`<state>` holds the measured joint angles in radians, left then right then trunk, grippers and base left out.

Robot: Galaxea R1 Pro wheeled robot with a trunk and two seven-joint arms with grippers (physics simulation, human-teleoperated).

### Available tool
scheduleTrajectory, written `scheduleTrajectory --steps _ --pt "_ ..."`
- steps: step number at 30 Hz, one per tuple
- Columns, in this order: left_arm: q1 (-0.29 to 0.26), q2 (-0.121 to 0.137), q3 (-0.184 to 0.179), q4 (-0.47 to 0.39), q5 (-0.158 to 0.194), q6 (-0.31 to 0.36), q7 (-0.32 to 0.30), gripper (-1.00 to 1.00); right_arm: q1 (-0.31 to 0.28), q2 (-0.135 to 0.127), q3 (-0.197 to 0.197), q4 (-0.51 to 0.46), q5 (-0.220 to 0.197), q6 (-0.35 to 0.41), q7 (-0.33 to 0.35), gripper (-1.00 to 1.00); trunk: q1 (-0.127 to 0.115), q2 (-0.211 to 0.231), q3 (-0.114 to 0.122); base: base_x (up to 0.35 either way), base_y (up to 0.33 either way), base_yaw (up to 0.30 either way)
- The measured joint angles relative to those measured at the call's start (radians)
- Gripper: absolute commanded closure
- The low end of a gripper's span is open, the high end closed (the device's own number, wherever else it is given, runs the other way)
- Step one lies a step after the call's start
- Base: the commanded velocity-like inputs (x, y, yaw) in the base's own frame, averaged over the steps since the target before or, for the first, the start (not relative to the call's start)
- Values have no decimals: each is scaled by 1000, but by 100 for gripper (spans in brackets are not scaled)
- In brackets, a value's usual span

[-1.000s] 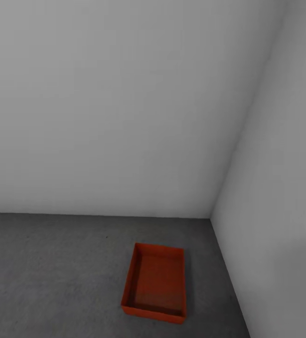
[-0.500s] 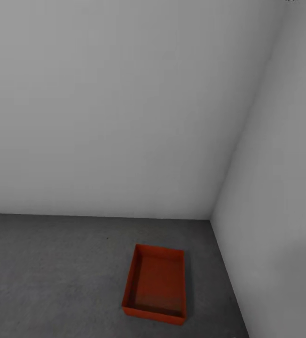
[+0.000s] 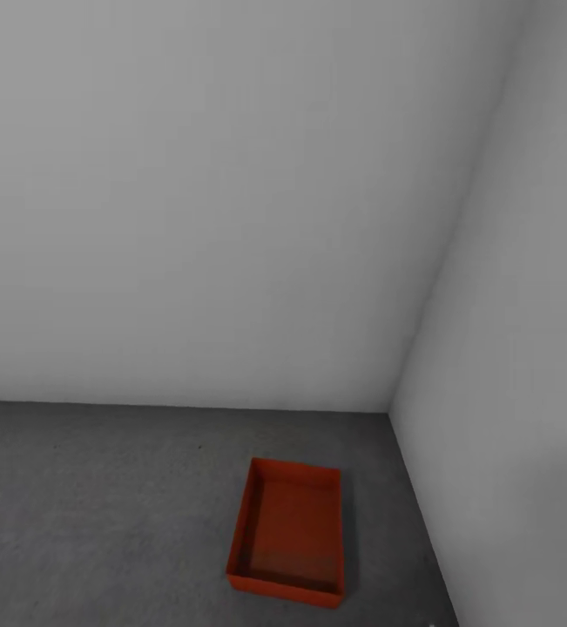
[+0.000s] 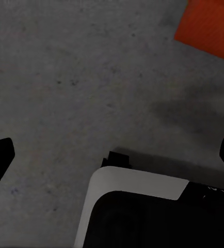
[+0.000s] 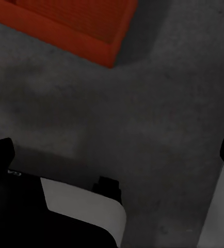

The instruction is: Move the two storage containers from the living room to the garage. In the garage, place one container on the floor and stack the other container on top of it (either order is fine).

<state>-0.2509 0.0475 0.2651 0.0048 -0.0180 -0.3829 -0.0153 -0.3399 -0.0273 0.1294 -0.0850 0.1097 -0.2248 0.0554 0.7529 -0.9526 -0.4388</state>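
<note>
One container: an orange-red storage container [image 3: 288,532] is seen sitting flat on the grey floor [image 3: 91,514], near the corner of two white walls [image 3: 231,192].
Left hand [image 4: 112,155]: spread wide, nothing held.
Right hand [image 5: 114,152]: spread wide, nothing held.

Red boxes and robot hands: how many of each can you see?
Red boxes: 1, the box on the grey floor by the corner.
Robot hands: 2, the left hand and the right hand, both open and holding nothing.
Total: 3.
</note>
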Motion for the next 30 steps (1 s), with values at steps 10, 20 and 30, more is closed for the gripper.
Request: scheduleTrajectory --steps 10,20,30 --pt "0 0 0 0 0 0 0 -100 0 0 0 0 0 -1 0 -100 -38 70 48 -26 0 -25" --pt "0 0 0 0 0 0 0 -100 0 0 -1 0 0 -1 0 -100 -76 140 96 -297 0 -60" --pt "0 0 0 0 0 0 0 -100 0 0 -1 0 -1 -1 0 -100 -114 210 144 -335 0 -62"
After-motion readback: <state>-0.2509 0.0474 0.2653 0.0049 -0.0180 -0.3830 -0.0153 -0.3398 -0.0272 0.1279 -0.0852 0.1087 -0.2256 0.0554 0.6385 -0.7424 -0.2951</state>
